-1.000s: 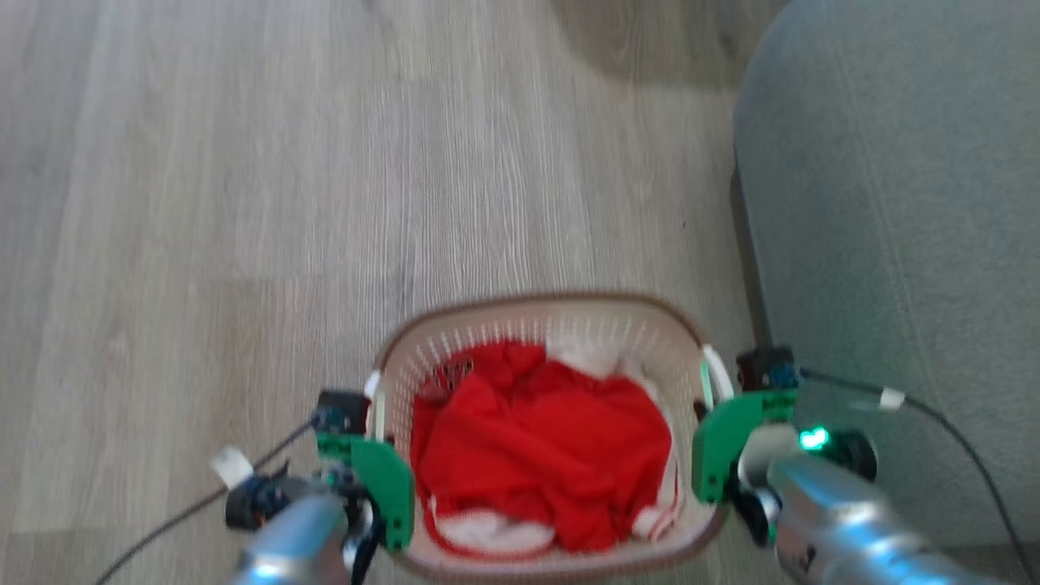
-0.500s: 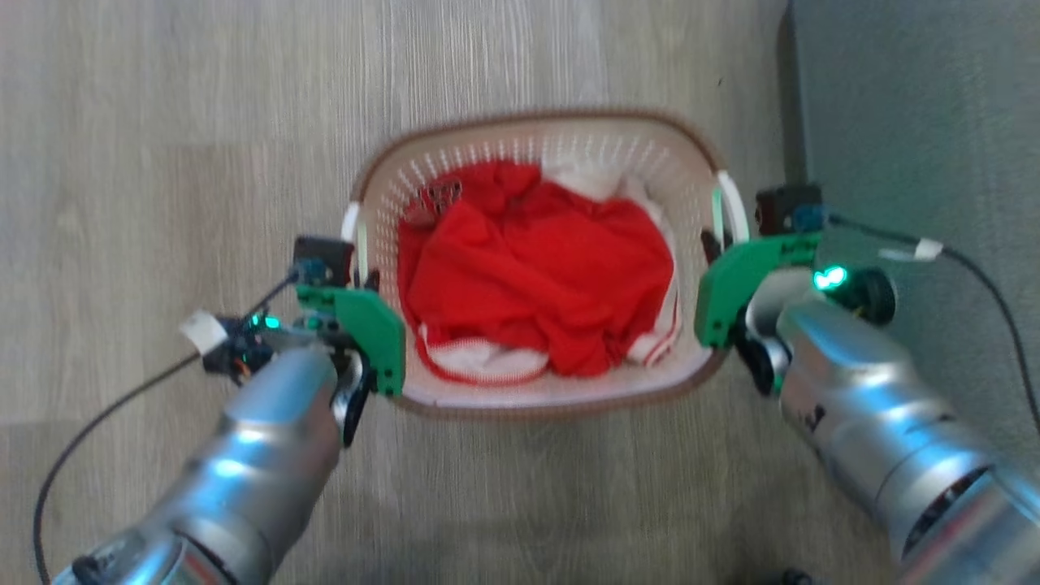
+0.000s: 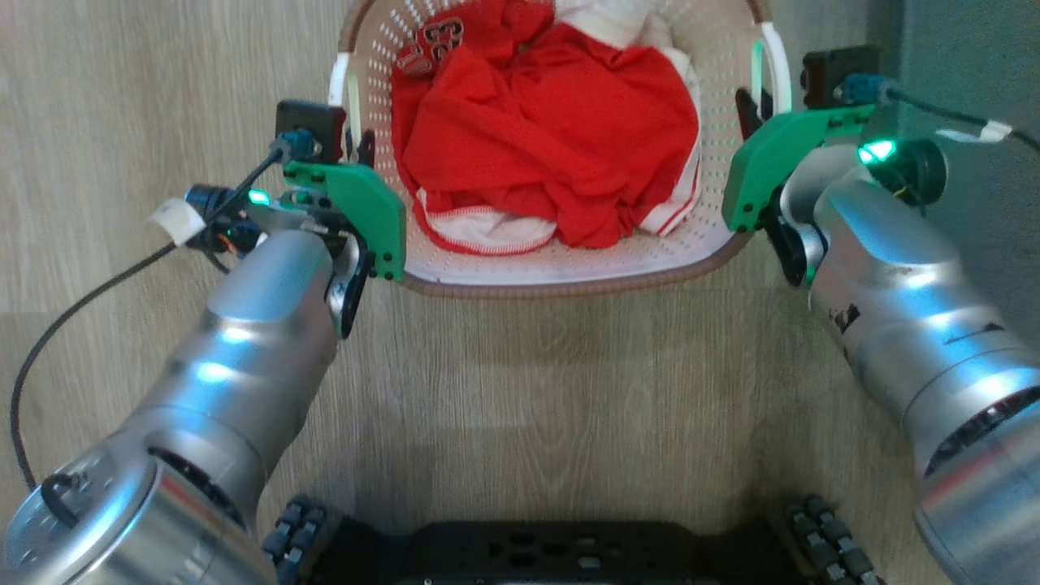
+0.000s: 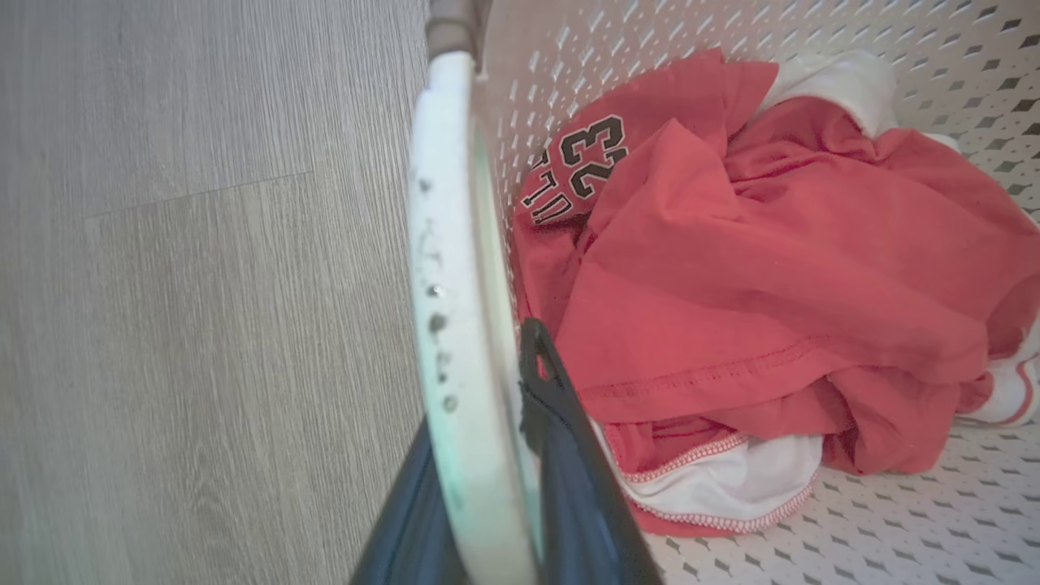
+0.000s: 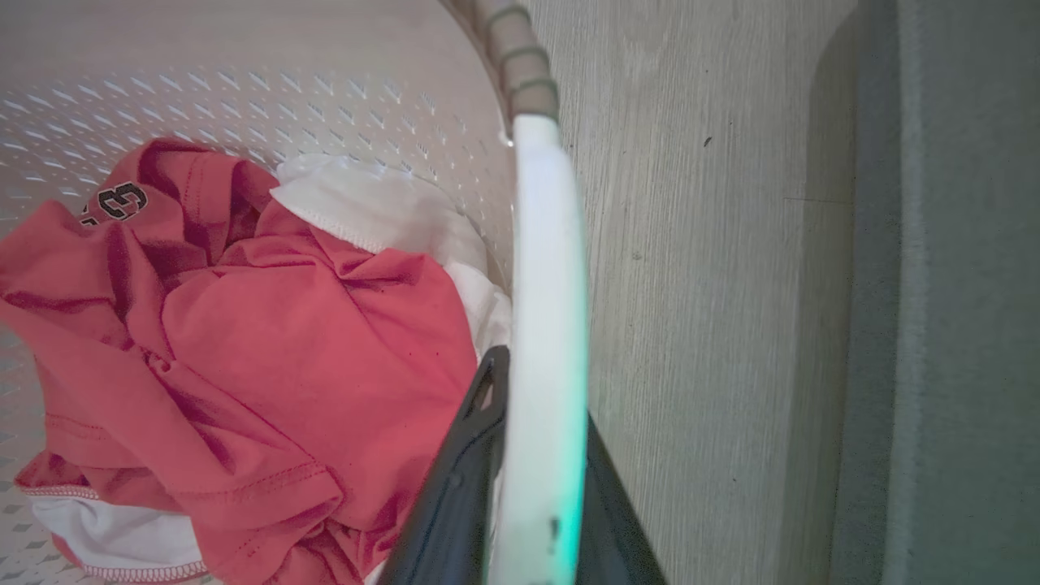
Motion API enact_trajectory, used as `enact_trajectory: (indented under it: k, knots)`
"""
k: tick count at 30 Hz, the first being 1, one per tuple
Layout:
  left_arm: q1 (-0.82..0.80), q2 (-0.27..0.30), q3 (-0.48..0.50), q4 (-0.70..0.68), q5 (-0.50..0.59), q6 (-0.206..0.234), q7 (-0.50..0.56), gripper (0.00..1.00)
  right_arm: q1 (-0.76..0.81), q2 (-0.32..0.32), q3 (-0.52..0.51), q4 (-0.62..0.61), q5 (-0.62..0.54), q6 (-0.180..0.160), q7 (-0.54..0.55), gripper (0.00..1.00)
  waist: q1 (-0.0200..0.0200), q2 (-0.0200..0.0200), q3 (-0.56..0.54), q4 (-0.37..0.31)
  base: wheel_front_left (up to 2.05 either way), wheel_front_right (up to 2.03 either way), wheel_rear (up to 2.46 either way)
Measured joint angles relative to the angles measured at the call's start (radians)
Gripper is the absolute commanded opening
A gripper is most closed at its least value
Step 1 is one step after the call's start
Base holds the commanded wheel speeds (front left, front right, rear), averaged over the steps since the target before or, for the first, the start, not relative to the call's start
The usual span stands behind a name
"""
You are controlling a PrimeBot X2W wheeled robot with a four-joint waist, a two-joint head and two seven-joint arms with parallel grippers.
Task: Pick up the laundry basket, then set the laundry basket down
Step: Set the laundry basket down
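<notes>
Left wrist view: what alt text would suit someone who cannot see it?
The robot's left claw grips the curved white side handle of a white perforated plastic laundry basket, one dark finger either side. Inside lies a crumpled red jersey numbered 23; grey wood-look floor lies left.

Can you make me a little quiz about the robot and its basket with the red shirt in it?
1. True or false: the left tool is closed around a white handle of the laundry basket.
2. Which number is printed on the red shirt? A) 7 B) 23 C) 50
3. Fill the gap: the right tool grips the basket's other white ___.

Key: 1 true; 2 B; 3 handle.
</notes>
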Motion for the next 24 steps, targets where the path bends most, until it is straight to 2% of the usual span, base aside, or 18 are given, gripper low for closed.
enact_trajectory:
  k: [10, 24]
  knots:
    - [-0.045, 0.000, 0.016, -0.024, 0.016, 0.016, -0.003, 0.00, -0.034, -0.003, -0.095, 0.000, -0.098, 0.000, -0.001, 0.00, 0.0000, 0.0000, 0.127, 0.015, 0.00, 0.00, 0.00]
    - [-0.084, 0.000, 0.047, -0.035, 0.050, 0.025, -0.007, 0.00, -0.068, 0.001, -0.224, -0.006, -0.231, 0.000, -0.017, 0.01, -0.0003, 0.0000, 0.183, 0.013, 0.00, 0.00, 0.00]
